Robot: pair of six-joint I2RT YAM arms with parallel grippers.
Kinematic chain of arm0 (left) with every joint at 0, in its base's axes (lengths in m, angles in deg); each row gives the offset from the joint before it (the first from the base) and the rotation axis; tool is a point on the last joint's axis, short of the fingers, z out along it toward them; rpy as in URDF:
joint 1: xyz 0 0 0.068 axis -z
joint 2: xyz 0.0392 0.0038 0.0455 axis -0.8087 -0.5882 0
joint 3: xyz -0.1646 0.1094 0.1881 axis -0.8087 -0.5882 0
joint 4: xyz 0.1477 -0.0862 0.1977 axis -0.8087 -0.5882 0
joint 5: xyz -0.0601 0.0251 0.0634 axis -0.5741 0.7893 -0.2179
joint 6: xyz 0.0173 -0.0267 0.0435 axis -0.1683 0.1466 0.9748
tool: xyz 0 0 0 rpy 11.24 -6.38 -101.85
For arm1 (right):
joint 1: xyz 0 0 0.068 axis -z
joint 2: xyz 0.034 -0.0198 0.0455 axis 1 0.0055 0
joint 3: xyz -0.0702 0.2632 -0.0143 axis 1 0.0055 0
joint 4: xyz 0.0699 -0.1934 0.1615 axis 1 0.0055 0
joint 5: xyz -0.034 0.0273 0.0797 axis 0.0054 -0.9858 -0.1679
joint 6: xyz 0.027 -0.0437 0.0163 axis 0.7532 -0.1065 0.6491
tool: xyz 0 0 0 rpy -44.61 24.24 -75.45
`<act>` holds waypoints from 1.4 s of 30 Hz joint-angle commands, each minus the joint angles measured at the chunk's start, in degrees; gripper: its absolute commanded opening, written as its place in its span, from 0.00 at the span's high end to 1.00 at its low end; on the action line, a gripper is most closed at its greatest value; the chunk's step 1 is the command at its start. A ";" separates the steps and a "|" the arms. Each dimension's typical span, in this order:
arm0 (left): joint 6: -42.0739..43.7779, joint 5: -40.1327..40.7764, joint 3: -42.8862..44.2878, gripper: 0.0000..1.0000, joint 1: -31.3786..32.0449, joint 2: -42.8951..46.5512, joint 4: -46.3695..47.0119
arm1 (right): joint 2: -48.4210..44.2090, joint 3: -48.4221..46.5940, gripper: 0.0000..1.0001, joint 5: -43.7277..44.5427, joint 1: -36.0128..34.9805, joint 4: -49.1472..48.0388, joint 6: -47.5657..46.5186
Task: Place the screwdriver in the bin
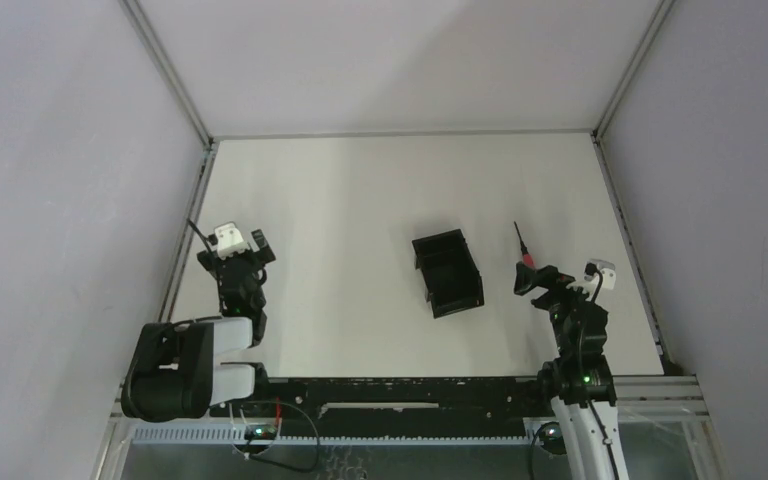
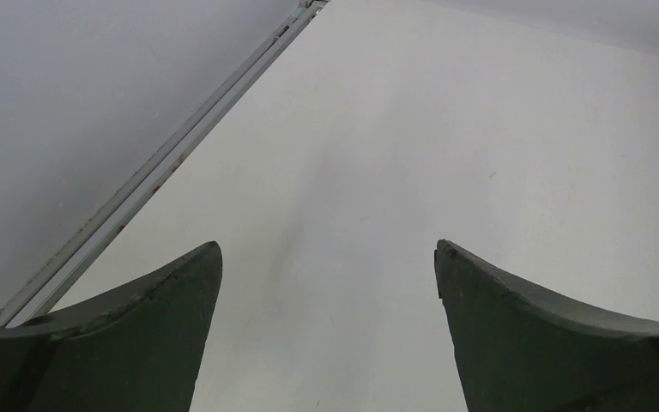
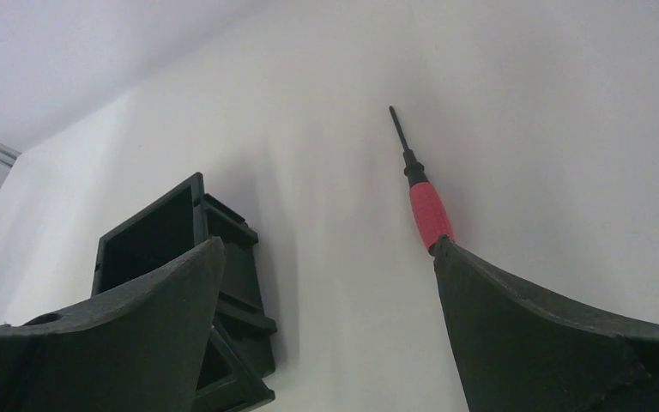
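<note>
— Nearest: dark two-finger right gripper (image 3: 326, 247), spread fully wide, gripping nothing. Left gripper (image 2: 326, 249) likewise spread, empty, over white desk (image 1: 340, 200).
— Whereabouts of slim black-shafted, red-handled screwdriver (image 3: 419, 184)?
— Flat on desk, handle end just by gripper's right-hand tip, off-centre; right of small black open-topped plastic bin (image 3: 180, 227), apart from it.
— Best approach?
— Shift rightward, centre over red handle, turn crosswise to shaft, lower astride it, close squarely.

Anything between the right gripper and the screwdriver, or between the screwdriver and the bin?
Nothing visible. The right gripper is open, the screwdriver lying just ahead of one finger. Only bare table lies between the screwdriver and the bin.
</note>
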 commanded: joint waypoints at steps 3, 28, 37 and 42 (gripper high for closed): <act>0.95 -0.82 2.71 0.02 0.30 -0.17 2.22 | 2.48 -6.88 0.00 -0.35 0.20 -1.67 -1.81; 0.99 -0.85 2.66 0.02 0.30 -0.13 2.22 | 95.36 -61.55 0.22 2.57 1.19 26.03 -17.61; 0.92 -0.85 2.65 0.02 0.30 -0.15 2.22 | 104.90 -61.61 0.55 2.59 1.89 24.33 -20.09; 0.97 -0.79 2.67 0.02 0.30 -0.13 2.21 | 103.95 -64.44 1.00 4.80 3.20 28.56 -21.40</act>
